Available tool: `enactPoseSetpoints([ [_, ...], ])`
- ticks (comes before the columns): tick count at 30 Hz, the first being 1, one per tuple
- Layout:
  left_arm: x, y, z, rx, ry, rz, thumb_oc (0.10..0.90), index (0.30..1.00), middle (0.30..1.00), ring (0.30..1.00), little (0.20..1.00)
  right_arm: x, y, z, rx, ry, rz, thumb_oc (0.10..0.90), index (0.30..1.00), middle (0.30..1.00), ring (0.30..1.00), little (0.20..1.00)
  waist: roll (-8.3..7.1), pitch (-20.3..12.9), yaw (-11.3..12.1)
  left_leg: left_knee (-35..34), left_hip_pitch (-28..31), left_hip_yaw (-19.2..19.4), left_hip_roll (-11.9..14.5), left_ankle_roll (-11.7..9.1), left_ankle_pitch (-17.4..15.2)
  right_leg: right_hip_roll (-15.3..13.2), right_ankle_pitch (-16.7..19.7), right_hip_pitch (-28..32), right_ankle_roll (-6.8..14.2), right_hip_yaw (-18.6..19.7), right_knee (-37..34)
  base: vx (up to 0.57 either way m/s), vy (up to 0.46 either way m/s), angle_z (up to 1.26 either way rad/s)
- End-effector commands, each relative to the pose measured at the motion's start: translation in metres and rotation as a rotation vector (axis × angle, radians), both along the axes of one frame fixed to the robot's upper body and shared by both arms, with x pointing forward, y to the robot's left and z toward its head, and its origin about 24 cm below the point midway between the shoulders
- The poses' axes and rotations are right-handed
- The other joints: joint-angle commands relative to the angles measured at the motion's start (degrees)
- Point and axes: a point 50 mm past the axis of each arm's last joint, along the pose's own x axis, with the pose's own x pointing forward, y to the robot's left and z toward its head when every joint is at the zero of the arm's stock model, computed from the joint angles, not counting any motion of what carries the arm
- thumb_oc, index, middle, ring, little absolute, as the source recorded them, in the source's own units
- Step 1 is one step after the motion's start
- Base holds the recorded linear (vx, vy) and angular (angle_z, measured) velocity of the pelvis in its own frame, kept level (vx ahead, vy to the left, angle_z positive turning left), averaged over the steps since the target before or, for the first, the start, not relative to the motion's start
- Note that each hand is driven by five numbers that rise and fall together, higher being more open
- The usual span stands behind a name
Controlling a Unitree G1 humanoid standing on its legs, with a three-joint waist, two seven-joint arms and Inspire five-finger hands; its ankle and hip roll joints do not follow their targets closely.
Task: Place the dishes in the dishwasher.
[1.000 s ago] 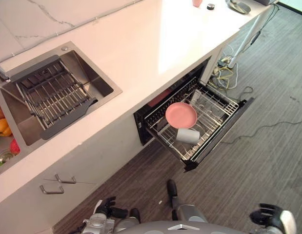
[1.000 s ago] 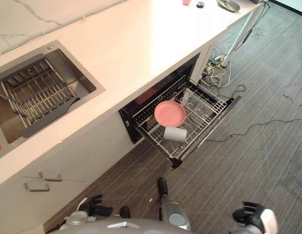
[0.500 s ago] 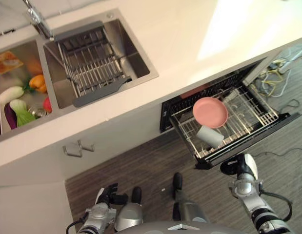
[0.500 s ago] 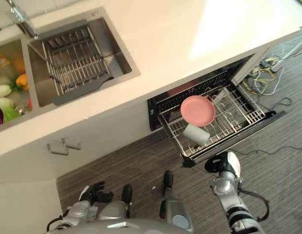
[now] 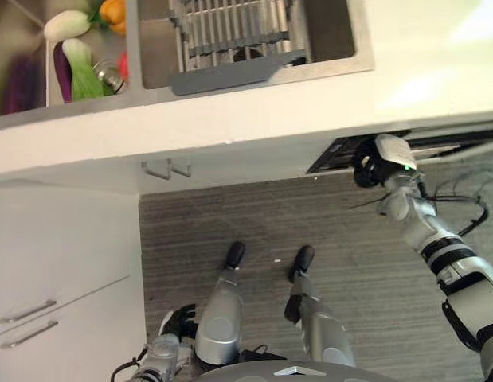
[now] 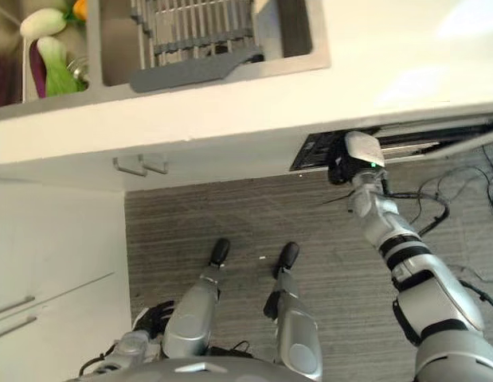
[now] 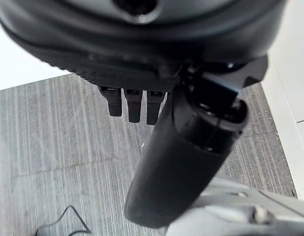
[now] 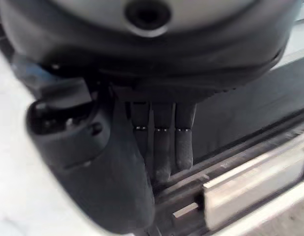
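Note:
The dishwasher drawer (image 5: 335, 154) is a dark slot under the white counter's edge (image 5: 230, 131); its contents are hidden by the counter. My right hand (image 5: 375, 162) is raised against the drawer's front near its left corner. In the right wrist view its fingers (image 8: 161, 142) run straight toward the dark rack and the drawer's pale front rail (image 8: 250, 182), holding nothing. My left hand (image 5: 176, 322) hangs low over the floor; its thumb (image 7: 186, 157) and fingers are relaxed and empty.
A steel sink with a grey drying rack (image 5: 230, 36) sits in the counter, with vegetables (image 5: 75, 52) in the basin beside it. Cabinet handles (image 5: 166, 169) stick out below the counter. A white cabinet (image 5: 39, 278) stands at the left. Cables (image 5: 469, 187) lie on the floor at the right.
The camera has swung, so the whole picture shifted. My right hand has moved to the drawer's front. The pink plate and cup are now hidden under the counter.

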Motion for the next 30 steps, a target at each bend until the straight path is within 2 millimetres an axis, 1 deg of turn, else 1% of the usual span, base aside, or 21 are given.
enactPoseSetpoints([
  [1,0.012,0.009,0.008,0.018,-0.071,0.013,0.800,0.900,0.900,0.900,0.900,0.017,0.056,0.087,0.040,-0.409,0.262,0.400,0.300,0.300,0.300,0.300,-2.81,-5.6,2.2,-1.1,0.1,4.5,-3.3,0.4,0.9,-3.9,-11.0,6.4,9.5,6.4,6.7,0.04,0.012,0.13],
  [3,0.031,0.008,0.018,0.011,-0.166,0.026,0.800,0.900,0.900,0.900,0.900,0.010,0.063,0.069,0.050,-0.376,0.289,0.400,0.300,0.300,0.300,0.300,-3.36,-5.6,2.7,-1.1,0.2,4.2,-3.5,0.5,0.7,-4.2,-11.0,6.9,9.7,5.8,6.6,0.05,0.003,0.03],
  [4,0.034,0.010,0.020,0.026,-0.182,0.021,0.800,0.900,0.900,0.900,0.900,0.007,0.063,0.061,0.041,-0.355,0.293,0.400,0.300,0.300,0.300,0.300,-3.58,-5.7,2.8,-1.1,0.3,4.1,-3.6,0.6,0.7,-4.3,-11.0,7.2,9.8,5.6,6.6,0.00,0.000,0.00],
  [5,0.039,0.010,0.024,0.036,-0.208,0.012,0.800,0.900,0.900,0.900,0.900,0.002,0.062,0.047,0.040,-0.323,0.289,0.420,0.331,0.331,0.331,0.331,-3.79,-5.8,2.9,-1.1,0.4,4.1,-3.7,0.6,0.5,-4.5,-11.1,7.4,9.9,5.4,6.5,0.02,-0.007,0.05],
  [6,0.042,0.011,0.026,0.034,-0.227,0.022,0.800,0.900,0.900,0.900,0.900,-0.006,0.061,0.028,0.062,-0.281,0.284,0.463,0.394,0.394,0.394,0.394,-4.15,-6.0,2.7,-1.1,0.5,4.1,-3.8,0.7,0.4,-4.6,-11.1,7.8,10.1,5.2,6.4,0.01,0.001,0.08],
  [7,0.043,0.013,0.026,0.031,-0.230,0.032,0.800,0.900,0.900,0.900,0.900,-0.016,0.058,0.010,0.088,-0.237,0.270,0.756,0.834,0.834,0.834,0.834,-4.43,-6.1,2.5,-1.0,0.7,4.2,-3.8,0.8,0.2,-4.8,-11.1,8.1,10.1,5.0,6.4,0.01,0.009,0.13],
  [8,0.043,0.013,0.027,0.026,-0.233,0.038,0.800,0.900,0.900,0.900,0.900,-0.029,0.055,-0.016,0.133,-0.164,0.247,0.800,0.900,0.900,0.900,0.900,-4.79,-6.4,2.0,-0.9,1.1,4.5,-3.9,0.9,-0.1,-5.0,-11.1,8.4,10.2,4.8,6.5,0.01,0.030,0.23],
  [11,0.041,0.013,0.025,0.006,-0.225,0.051,0.800,0.900,0.900,0.900,0.900,-0.078,0.050,-0.094,0.238,0.100,0.170,0.800,0.900,0.900,0.900,0.900,-5.75,-7.7,0.1,-0.8,3.2,5.5,-3.8,1.2,-1.4,-5.4,-11.3,10.1,10.4,4.7,6.8,0.03,0.058,0.19],
  [12,0.042,0.012,0.025,0.004,-0.228,0.041,0.800,0.900,0.900,0.900,0.900,-0.101,0.046,-0.125,0.281,0.219,0.116,0.800,0.900,0.900,0.900,0.900,-6.03,-8.5,-0.9,-0.8,4.1,6.1,-3.7,1.2,-1.7,-5.7,-11.3,10.6,10.6,4.4,7.1,0.02,0.114,-0.01],
  [13,0.042,0.011,0.025,0.000,-0.223,0.035,0.800,0.900,0.900,0.900,0.900,-0.120,0.043,-0.144,0.310,0.302,0.076,0.800,0.900,0.900,0.900,0.900,-6.30,-9.2,-1.8,-0.7,4.4,6.4,-3.8,1.2,-1.8,-6.1,-11.0,10.8,10.8,4.1,7.6,0.06,0.170,0.03],
  [14,0.042,0.008,0.024,-0.007,-0.220,0.025,0.800,0.900,0.900,0.900,0.900,-0.158,0.037,-0.177,0.373,0.455,-0.020,0.800,0.900,0.900,0.900,0.900,-6.85,-10.2,-3.7,-0.8,6.5,7.2,-4.0,1.5,-2.6,-6.8,-10.2,11.4,11.3,4.1,9.4,0.05,0.125,0.04],
  [15,0.042,0.008,0.024,-0.006,-0.219,0.024,0.800,0.900,0.900,0.900,0.900,-0.159,0.037,-0.177,0.373,0.456,-0.021,0.800,0.900,0.900,0.900,0.900,-6.87,-10.3,-3.7,-0.9,6.5,7.2,-4.0,1.5,-2.6,-6.8,-10.2,11.4,11.3,4.0,9.4,0.06,0.141,0.07],
  [17,0.043,0.004,0.023,-0.021,-0.215,0.003,0.800,0.900,0.900,0.900,0.900,-0.200,0.030,-0.205,0.461,0.596,-0.154,0.800,0.900,0.900,0.900,0.900,-7.20,-11.1,-6.0,-0.9,9.0,8.4,-4.4,1.9,-3.7,-7.7,-8.7,12.0,12.0,4.4,12.3,0.04,0.166,-0.09],
  [20,0.045,-0.002,0.025,-0.023,-0.223,-0.065,0.800,0.900,0.900,0.900,0.900,-0.241,0.018,-0.229,0.552,0.720,-0.348,0.800,0.900,0.900,0.900,0.900,-7.17,-11.9,-8.3,-0.1,12.4,9.5,-5.6,3.2,-5.2,-9.5,-4.1,11.4,12.6,6.2,18.4,0.07,0.223,-0.24],
  [22,0.047,-0.005,0.026,-0.041,-0.236,-0.064,0.800,0.900,0.900,0.900,0.900,-0.263,0.005,-0.241,0.615,0.761,-0.527,0.800,0.900,0.900,0.900,0.900,-6.73,-11.5,-10.0,1.1,14.6,9.4,-6.8,4.2,-6.1,-10.1,3.3,9.2,13.0,10.4,25.5,0.04,0.221,-0.18],
  [23,0.047,-0.005,0.026,-0.041,-0.236,-0.064,0.800,0.900,0.900,0.900,0.900,-0.263,0.005,-0.241,0.615,0.761,-0.527,0.800,0.900,0.900,0.900,0.900,-6.73,-11.5,-10.0,1.2,14.6,9.4,-6.8,4.2,-6.1,-10.1,3.3,9.1,13.0,10.4,25.5,-0.01,0.206,-0.03],
  [24,0.049,-0.006,0.026,-0.079,-0.240,-0.020,0.800,0.900,0.900,0.900,0.900,-0.272,0.002,-0.248,0.690,0.771,-0.660,0.800,0.900,0.900,0.900,0.900,-5.23,-10.7,-11.5,2.1,15.8,8.2,-6.1,4.8,-6.2,-7.7,5.4,5.7,11.8,16.9,31.6,0.02,0.135,0.12],
  [26,0.043,-0.002,0.020,-0.077,-0.188,0.005,0.800,0.900,0.900,0.900,0.900,-0.284,0.008,-0.256,0.793,0.792,-0.768,0.800,0.900,0.900,0.900,0.900,-4.79,-11.6,-11.7,2.4,16.8,7.5,-5.5,4.8,-6.8,-4.9,0.4,5.4,10.4,20.8,31.3,0.08,0.097,0.25],
  [28,0.032,0.007,0.014,-0.057,-0.125,0.047,0.800,0.900,0.900,0.900,0.900,-0.288,0.017,-0.260,0.887,0.795,-0.812,0.800,0.900,0.900,0.900,0.900,-4.72,-12.6,-12.4,3.1,16.8,6.6,-5.3,4.4,-7.0,-1.2,-8.1,4.6,9.3,24.0,26.2,0.10,-0.004,0.34],
  [29,0.030,0.008,0.012,-0.058,-0.108,0.048,0.800,0.900,0.900,0.900,0.900,-0.288,0.020,-0.261,0.913,0.802,-0.813,0.800,0.900,0.900,0.900,0.900,-5.23,-12.6,-12.7,3.8,16.9,6.3,-5.9,4.2,-7.6,-0.4,-8.9,5.4,10.0,25.4,22.1,0.07,-0.069,0.28],
  [30,0.027,0.006,0.010,-0.051,-0.092,0.030,0.800,0.900,0.900,0.900,0.900,-0.285,0.022,-0.261,0.899,0.823,-0.782,0.800,0.900,0.900,0.900,0.900,-5.62,-12.5,-13.0,4.3,17.1,6.2,-6.5,4.2,-7.9,0.3,-8.3,5.4,10.6,27.0,19.7,0.04,-0.104,0.22],
])
